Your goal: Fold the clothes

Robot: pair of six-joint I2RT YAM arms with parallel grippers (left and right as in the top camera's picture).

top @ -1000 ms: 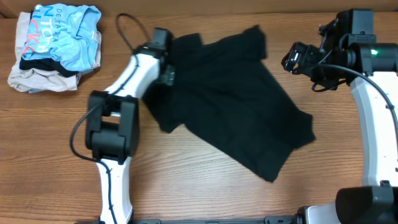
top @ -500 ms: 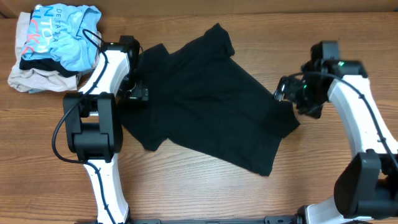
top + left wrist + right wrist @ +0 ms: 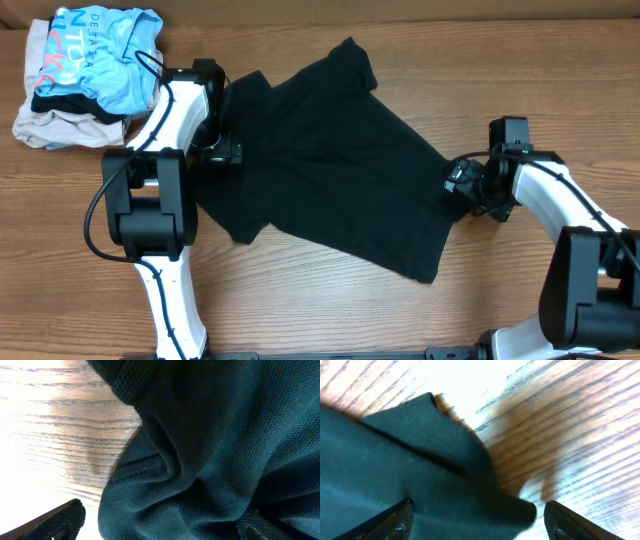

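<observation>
We found the left gripper and right gripper spread wide, holding nothing, at opposite edges of the T-shirt.

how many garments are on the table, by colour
black T-shirt: 1
light blue shirt: 1
beige garment: 1
total: 3, plus a dark layer between the blue and the beige that may be a fourth

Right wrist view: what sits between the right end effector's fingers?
A corner of the plain black soft-fabric T-shirt, on the wooden table, spans most of the gap in the right end effector, per that view.
</observation>
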